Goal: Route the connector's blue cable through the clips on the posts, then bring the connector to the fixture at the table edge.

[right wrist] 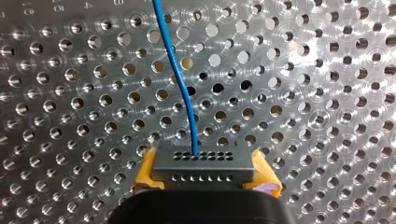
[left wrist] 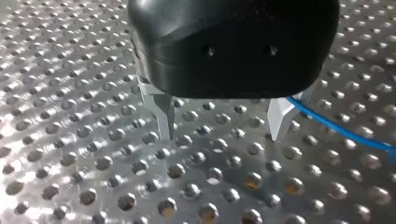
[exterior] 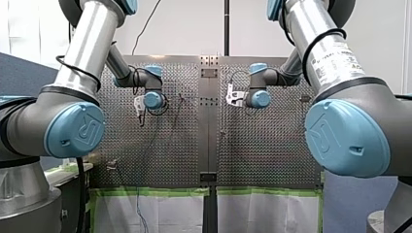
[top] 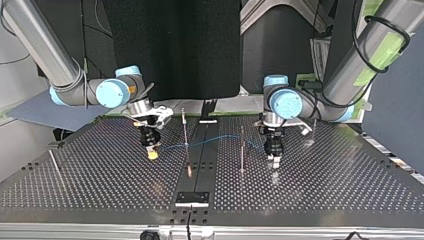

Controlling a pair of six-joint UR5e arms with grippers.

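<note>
In the right wrist view my right gripper [right wrist: 204, 159] has its yellow pads shut on a grey connector [right wrist: 205, 171]. The blue cable [right wrist: 181, 79] leaves the connector's face and runs ahead over the perforated table. In the top view my right gripper [top: 152, 152] is at the left. From it the cable [top: 210, 139] runs past a thin post [top: 184, 127] and a second post [top: 242, 150], toward my left gripper [top: 275, 161]. My left gripper [left wrist: 222, 137] stands open just above the table, nothing between its metal fingers [left wrist: 163, 116]. The cable [left wrist: 336, 128] lies just outside one finger.
A black and white fixture [top: 192, 197] sits at the table edge nearest the top view's camera. Further posts stand at the top view's far left [top: 55, 162] and right [top: 312, 131]. Both arms [exterior: 77, 73] [exterior: 335, 68] reach in from the front view's sides.
</note>
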